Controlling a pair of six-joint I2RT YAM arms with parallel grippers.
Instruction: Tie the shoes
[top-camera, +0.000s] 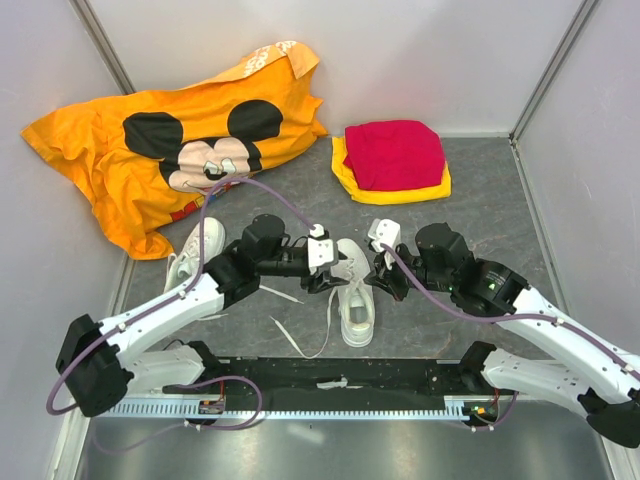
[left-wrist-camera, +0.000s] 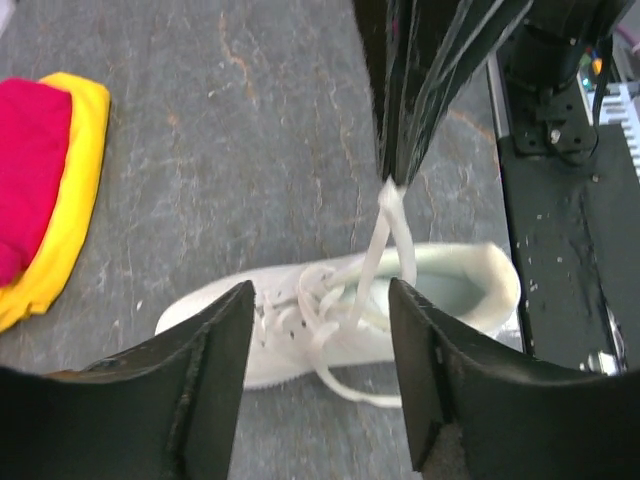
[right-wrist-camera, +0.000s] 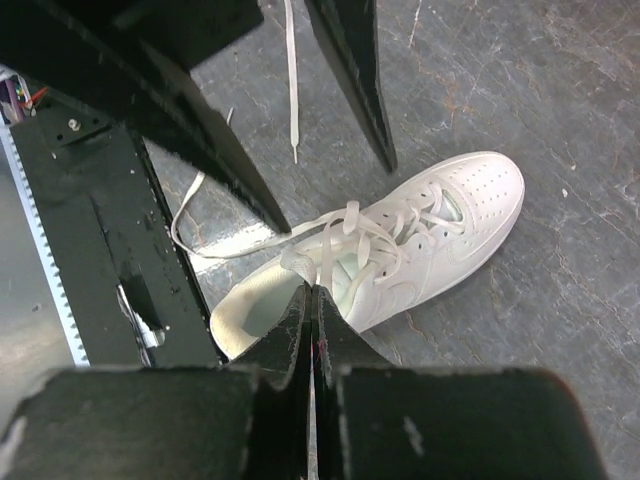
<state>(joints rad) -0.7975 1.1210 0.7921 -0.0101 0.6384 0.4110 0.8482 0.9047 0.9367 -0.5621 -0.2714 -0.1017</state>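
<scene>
Smooth white leather-look shoe (right-wrist-camera: 455, 250), flat cloth laces (right-wrist-camera: 345, 222), matt mottled grey table (left-wrist-camera: 250, 120), black plastic left gripper (left-wrist-camera: 320, 290)

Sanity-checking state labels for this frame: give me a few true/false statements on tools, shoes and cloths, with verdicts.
1. The right tool is shut on a lace of the middle shoe. True.
2. The left tool is clamped on a lace. False: it stands open above that shoe.
3. The red cloth lies on the yellow cloth. True.
4. The two shoes touch side by side. False: the second shoe lies apart to the left, by the orange shirt.
</scene>
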